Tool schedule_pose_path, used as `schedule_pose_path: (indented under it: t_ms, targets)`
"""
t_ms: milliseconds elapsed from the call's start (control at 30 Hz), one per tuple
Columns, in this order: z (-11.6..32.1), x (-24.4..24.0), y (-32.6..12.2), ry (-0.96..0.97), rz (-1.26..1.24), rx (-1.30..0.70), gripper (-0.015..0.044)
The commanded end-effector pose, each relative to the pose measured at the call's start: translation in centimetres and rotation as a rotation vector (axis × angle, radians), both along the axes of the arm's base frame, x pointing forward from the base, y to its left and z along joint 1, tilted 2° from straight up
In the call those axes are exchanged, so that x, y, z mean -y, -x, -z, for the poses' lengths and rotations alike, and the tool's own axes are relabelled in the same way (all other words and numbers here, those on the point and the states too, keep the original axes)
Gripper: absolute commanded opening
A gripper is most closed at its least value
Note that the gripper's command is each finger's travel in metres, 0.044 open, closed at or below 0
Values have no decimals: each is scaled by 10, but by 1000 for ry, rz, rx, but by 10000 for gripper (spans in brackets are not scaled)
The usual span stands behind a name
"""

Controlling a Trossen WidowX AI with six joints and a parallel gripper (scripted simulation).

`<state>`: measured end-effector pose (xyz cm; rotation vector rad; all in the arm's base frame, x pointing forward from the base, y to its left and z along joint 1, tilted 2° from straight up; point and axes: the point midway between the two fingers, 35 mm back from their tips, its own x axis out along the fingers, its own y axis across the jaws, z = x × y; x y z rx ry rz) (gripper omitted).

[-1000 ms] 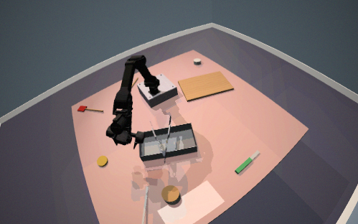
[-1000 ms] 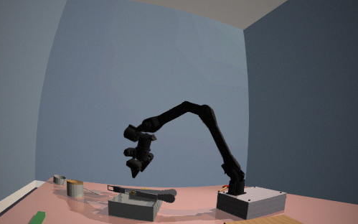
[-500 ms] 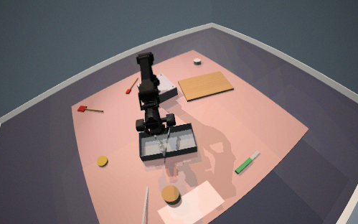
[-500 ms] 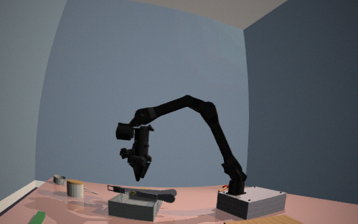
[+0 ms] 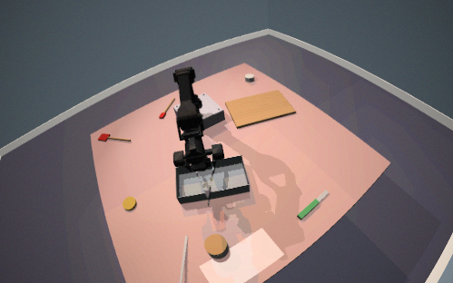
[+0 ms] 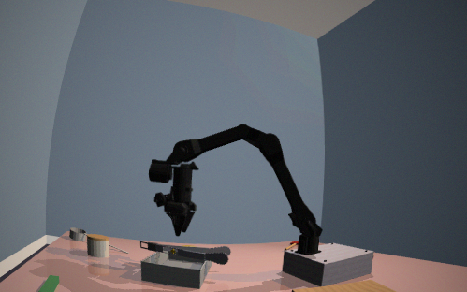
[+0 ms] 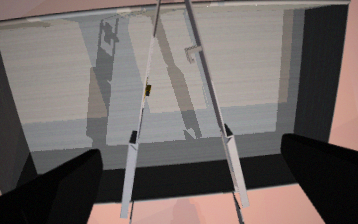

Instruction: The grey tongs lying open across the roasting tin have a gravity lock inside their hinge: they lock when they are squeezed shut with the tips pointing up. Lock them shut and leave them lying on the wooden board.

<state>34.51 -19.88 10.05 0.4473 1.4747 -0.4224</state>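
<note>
One pair of grey tongs [image 5: 209,187] [image 6: 198,255] [image 7: 207,75] open across the roasting tin [image 5: 212,198] [image 6: 172,274] [image 7: 325,65] | our end effector [image 5: 198,161] [image 6: 181,232] [image 7: 193,150] wide, empty, above, probably so we can straddle both arms

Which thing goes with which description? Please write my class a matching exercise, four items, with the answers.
1. tongs
2. chopping board
3. end effector
4. knife

A. open above the roasting tin
B. green at one end, pale at the other
C. spread open across the roasting tin
D. flat, rectangular and wooden

Pairs: 1-C, 2-D, 3-A, 4-B
</note>
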Motion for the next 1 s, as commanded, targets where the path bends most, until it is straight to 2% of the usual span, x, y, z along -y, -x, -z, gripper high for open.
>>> schedule_pose_path:
  t_ms: [0, 967]
  targets:
    - [5, 0, -3, -4, 4, 5, 440]
    - [52, 0, -8, -4, 4, 6, 440]
